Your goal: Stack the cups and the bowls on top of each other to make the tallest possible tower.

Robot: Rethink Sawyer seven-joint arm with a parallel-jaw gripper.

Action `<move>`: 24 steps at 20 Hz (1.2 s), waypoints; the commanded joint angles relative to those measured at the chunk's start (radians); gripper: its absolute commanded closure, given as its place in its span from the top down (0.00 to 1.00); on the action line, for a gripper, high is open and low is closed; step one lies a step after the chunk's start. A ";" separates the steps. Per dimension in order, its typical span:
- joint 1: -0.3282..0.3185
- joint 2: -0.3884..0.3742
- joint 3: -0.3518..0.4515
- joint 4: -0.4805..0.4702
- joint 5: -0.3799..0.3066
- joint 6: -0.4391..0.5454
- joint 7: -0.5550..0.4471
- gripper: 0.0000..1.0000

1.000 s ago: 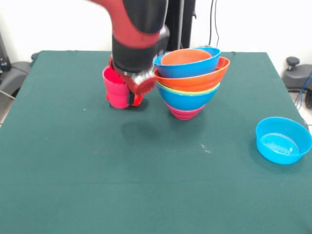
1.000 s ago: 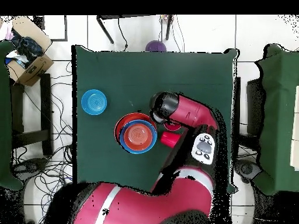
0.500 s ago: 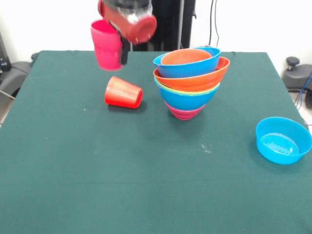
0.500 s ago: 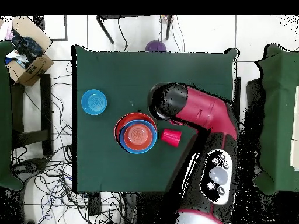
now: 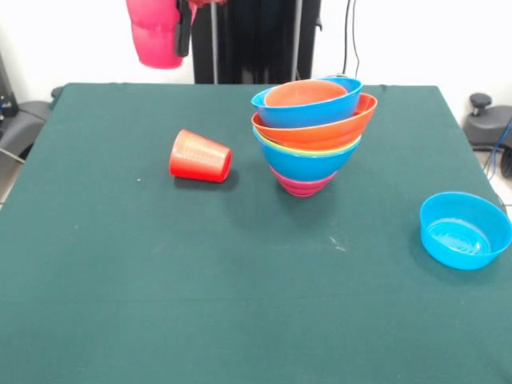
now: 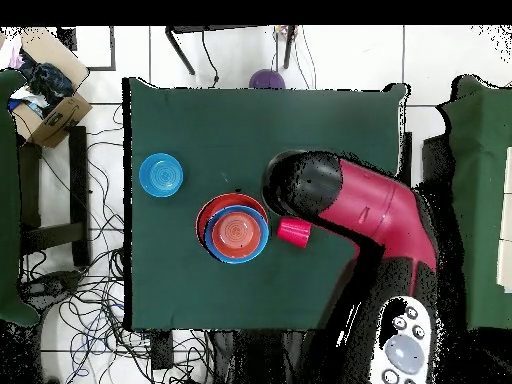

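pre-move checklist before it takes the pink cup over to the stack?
1. Grasp: pink cup hangs high at the gripper, clear of the table. Ok.
2. Grip firmness: only one finger shows plainly. Cannot tell.
3. Tower upright: bowls lean slightly, rims uneven. Ok, marginal.
4. Landing spot: small orange bowl sits on top of the tower, mouth up, nothing in it. Ok.
5. Red cup lies on its side beside the tower, below the likely path. Ok, clear.
6. Loose blue bowl sits far off the path. Ok.

Two cups [image 5: 200, 157] – seven bowls [image 5: 465, 229] showing.
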 commanded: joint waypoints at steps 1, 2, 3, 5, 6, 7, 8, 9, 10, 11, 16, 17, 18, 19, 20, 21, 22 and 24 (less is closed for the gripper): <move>-0.020 -0.033 0.165 0.179 -0.073 -0.001 -0.200 0.00; -0.016 -0.039 0.171 0.192 -0.067 -0.001 -0.189 0.00; -0.016 -0.044 0.176 0.200 -0.065 -0.002 -0.182 0.00; -0.002 -0.052 0.181 0.221 -0.063 -0.010 -0.159 0.00; 0.008 -0.052 0.176 0.221 -0.070 -0.011 -0.143 0.00; 0.020 -0.053 0.176 0.234 -0.074 -0.033 -0.126 0.00; 0.029 -0.056 0.184 0.249 -0.072 -0.054 -0.112 0.00; 0.036 -0.059 0.187 0.259 -0.071 -0.064 -0.102 0.00; 0.044 -0.061 0.191 0.269 -0.069 -0.075 -0.092 0.00; 0.048 -0.064 0.194 0.280 -0.067 -0.084 -0.086 0.00; 0.064 -0.070 0.216 0.326 -0.048 -0.132 -0.050 0.00; 0.070 -0.068 0.219 0.331 -0.048 -0.145 -0.039 0.00; 0.073 -0.067 0.223 0.339 -0.047 -0.161 -0.030 0.00; 0.077 -0.065 0.223 0.340 -0.048 -0.168 -0.023 0.00; 0.080 -0.062 0.225 0.345 -0.049 -0.182 -0.017 0.00; 0.080 -0.061 0.227 0.349 -0.049 -0.191 -0.015 0.00; 0.081 -0.060 0.229 0.353 -0.049 -0.199 -0.014 0.00; 0.081 -0.060 0.231 0.361 -0.050 -0.210 -0.014 0.00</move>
